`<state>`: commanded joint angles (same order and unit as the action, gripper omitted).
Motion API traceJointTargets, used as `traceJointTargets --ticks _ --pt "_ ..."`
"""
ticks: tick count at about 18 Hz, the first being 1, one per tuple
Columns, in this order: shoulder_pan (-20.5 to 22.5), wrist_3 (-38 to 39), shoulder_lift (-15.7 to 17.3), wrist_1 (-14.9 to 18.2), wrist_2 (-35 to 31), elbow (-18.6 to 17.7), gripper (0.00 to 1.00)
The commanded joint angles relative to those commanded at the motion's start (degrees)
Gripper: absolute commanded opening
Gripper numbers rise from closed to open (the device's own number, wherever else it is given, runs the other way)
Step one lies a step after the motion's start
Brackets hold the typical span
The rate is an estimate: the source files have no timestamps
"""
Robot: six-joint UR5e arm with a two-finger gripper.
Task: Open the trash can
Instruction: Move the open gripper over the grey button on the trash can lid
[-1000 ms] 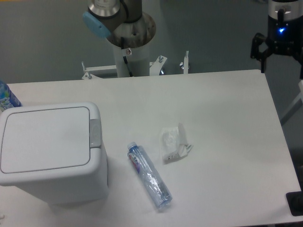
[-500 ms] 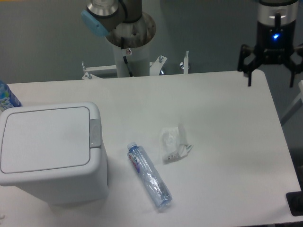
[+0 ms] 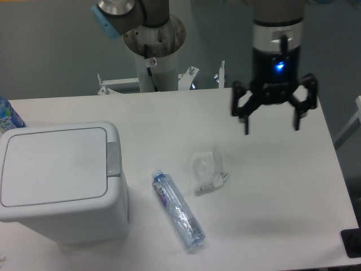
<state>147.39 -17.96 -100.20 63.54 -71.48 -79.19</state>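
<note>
The trash can (image 3: 56, 180) is a big white boxy bin at the front left of the table, its flat lid down and a small grey push tab (image 3: 113, 158) on the lid's right edge. My gripper (image 3: 271, 127) hangs open above the right half of the table, fingers spread wide and pointing down, nothing between them. It is far to the right of the bin, with a blue light glowing on its wrist.
A clear plastic bottle (image 3: 177, 210) lies on the table right of the bin. A crumpled clear wrapper (image 3: 207, 171) lies beside it, below and left of the gripper. A blue-labelled bottle (image 3: 8, 117) peeks in at the left edge. The robot base (image 3: 153, 45) stands behind the table.
The gripper has swung left and lower, from beyond the table's far right corner to above its right half. The trash can, bottle and wrapper have not moved.
</note>
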Motion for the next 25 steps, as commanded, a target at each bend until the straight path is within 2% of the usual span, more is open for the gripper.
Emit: traceJointTargets --ticks 3,12,25 --pt "-1.4 5.21 0.0 0.0 2.92 -0.18 1.0" --pt "-8.52 5.48 -0.26 -0.09 2.75 -3.42 1.0" --pt "-13.09 5.57 0.0 -0.09 2.57 -6.41 1.0"
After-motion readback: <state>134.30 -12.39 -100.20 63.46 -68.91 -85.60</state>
